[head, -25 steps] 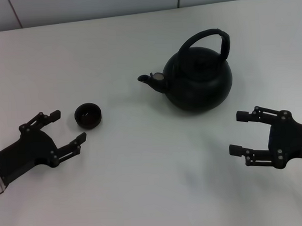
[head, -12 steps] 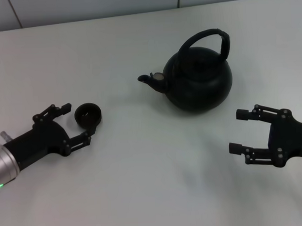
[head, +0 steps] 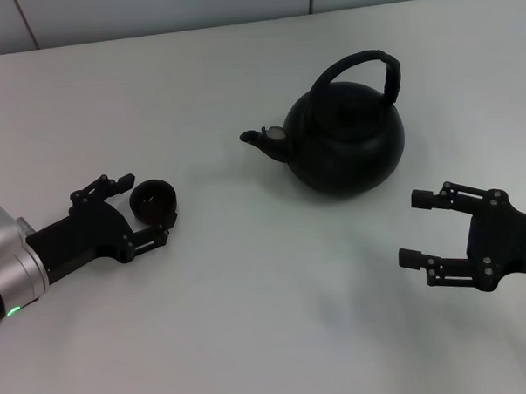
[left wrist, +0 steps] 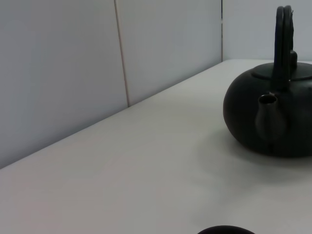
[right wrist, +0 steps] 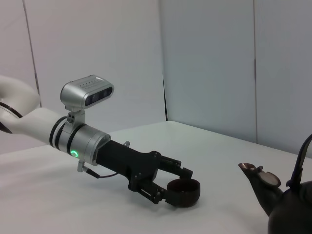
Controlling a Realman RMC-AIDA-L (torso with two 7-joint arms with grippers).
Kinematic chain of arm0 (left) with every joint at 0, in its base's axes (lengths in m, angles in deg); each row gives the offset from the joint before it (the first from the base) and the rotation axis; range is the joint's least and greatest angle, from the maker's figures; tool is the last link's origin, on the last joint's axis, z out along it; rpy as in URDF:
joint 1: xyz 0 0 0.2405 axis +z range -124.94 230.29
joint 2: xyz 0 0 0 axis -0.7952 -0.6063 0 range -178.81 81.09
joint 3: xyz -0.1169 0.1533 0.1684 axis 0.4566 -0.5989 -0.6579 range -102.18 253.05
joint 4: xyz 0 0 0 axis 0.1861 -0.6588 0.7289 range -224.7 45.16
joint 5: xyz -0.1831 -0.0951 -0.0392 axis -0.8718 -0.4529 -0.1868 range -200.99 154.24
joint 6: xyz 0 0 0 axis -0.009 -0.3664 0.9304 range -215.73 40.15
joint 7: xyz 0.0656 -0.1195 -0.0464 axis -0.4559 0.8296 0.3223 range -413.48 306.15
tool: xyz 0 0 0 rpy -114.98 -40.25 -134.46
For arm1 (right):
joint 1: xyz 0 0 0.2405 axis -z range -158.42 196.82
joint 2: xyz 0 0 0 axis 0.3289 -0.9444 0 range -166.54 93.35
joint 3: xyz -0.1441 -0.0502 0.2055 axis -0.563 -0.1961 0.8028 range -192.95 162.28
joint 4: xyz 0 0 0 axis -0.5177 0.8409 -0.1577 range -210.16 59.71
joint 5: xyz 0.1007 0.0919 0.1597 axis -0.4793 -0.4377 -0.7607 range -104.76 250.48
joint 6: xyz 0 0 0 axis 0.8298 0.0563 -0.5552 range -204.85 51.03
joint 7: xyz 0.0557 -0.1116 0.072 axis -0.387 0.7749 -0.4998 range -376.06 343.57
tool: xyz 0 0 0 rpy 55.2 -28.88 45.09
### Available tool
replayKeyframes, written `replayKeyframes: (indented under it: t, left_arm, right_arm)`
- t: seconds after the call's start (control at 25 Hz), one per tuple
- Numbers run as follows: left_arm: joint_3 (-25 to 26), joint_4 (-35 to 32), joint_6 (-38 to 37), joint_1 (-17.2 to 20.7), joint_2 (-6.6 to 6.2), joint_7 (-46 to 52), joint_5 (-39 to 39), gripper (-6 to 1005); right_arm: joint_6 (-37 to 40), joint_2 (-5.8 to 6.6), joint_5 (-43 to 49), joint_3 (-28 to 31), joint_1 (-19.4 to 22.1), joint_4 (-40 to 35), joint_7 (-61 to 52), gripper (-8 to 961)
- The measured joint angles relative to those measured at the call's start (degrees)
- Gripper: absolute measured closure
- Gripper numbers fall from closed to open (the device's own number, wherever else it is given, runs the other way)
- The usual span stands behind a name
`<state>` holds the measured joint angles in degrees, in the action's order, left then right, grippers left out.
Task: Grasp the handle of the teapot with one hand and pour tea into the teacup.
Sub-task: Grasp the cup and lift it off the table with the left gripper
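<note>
You are looking down at a plain white tabletop (head: pixel 251 320). Toward the far right of it stands the teapot (head: pixel 348 141), round and matte black, its short spout (head: pixel 259 138) pointing toward the robot's left. The handle (head: pixel 371 70) arches upright over the small lid, and nothing touches it.

On the left side sits the teacup (head: pixel 153 202), small, black and upright, well apart from the teapot. Your left gripper (head: pixel 141 209) lies low over the tabletop with its fingers spread to either side of the teacup; one finger (head: pixel 105 186) is on the far side, the other on the near side. In the right wrist view the fingers (right wrist: pixel 170 168) reach around the cup's rim (right wrist: pixel 183 191), but you cannot tell whether they press on it.

Your right gripper (head: pixel 422 229) hovers near the front right, fingers released and wide apart, holding nothing, near the teapot but clear of it.
</note>
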<state>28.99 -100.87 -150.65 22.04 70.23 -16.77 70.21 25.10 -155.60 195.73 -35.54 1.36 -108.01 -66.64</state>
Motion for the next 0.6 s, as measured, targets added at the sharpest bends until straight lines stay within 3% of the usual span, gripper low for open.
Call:
replayKeyframes:
  t: [0.6]
  left_arm:
    - [-0.5, 0.5, 0.1, -0.3, 0.00, 0.0, 0.0, 151]
  right_arm:
    - [0.3, -0.01, -0.1, 0.0, 0.1, 0.2, 0.0, 161]
